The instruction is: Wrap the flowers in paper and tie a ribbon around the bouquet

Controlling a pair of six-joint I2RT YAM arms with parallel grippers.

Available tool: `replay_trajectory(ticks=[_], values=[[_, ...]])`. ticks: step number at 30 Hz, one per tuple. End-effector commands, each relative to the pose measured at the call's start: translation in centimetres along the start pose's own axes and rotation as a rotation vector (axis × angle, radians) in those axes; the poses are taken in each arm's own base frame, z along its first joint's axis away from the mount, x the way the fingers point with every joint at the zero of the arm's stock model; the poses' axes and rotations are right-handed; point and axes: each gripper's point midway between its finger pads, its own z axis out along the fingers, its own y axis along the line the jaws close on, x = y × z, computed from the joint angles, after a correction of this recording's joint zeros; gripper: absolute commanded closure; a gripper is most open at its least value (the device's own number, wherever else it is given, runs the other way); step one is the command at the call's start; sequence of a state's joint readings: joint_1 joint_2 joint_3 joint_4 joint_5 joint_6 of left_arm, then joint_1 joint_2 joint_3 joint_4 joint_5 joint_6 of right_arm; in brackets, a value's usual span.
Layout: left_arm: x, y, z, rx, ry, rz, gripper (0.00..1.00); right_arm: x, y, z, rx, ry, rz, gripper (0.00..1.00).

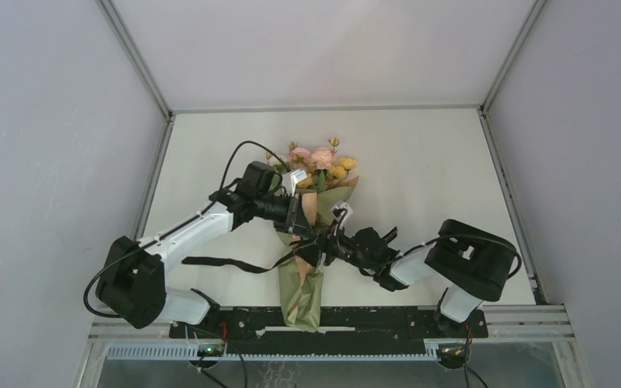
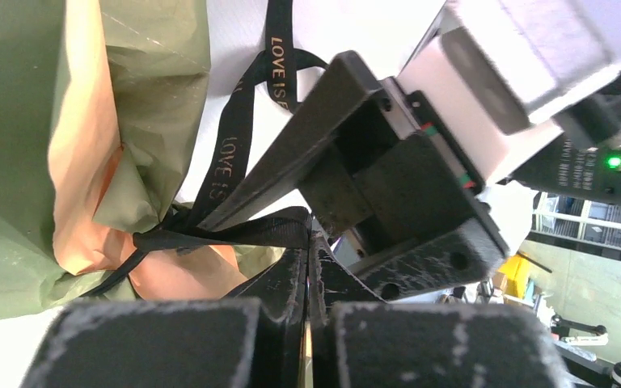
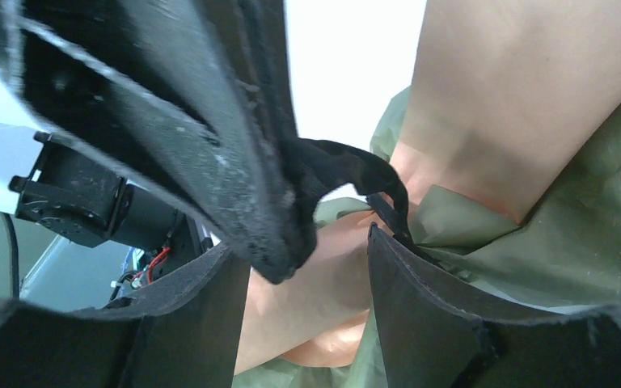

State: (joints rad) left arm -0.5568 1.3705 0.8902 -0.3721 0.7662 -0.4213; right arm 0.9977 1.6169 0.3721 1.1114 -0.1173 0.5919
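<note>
White tabletop [image 1: 453,162] between grey walls; the bouquet [image 1: 303,287] lies mid-table, blooms far, cone tip at the near edge; the black ribbon [image 2: 247,137] cinches its waist — one end trails left; the left gripper [image 2: 309,242] pinches a ribbon loop; the right gripper [image 3: 299,238] gapes — jaws straddling that pinch, gripping nothing.

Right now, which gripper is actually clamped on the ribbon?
The left gripper: shut, pinching the black ribbon at its fingertips. The right gripper stands open, fingers apart.
</note>
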Motion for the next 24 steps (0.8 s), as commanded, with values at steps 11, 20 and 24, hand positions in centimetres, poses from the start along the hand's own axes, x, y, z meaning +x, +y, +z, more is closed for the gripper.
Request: replay_trajectory(ticks=[11,20,24], values=[[-0.7,-1.4,-0.5,0.072,-0.052,0.009,1.00,-2.8,1.5,2.3,-0.072,-0.078,0.029,0.85],[-2.0,0.2,-5.3,-0.008,-0.098,0.164,0.39,-3.5,3.7,1.2,-0.130,-0.034,0.028,1.00],[-0.6,1.0,-9.5,-0.095,-0.085,0.448,0.34,-3.3,4.7,0.6,-0.159,0.010,0.065,1.00]])
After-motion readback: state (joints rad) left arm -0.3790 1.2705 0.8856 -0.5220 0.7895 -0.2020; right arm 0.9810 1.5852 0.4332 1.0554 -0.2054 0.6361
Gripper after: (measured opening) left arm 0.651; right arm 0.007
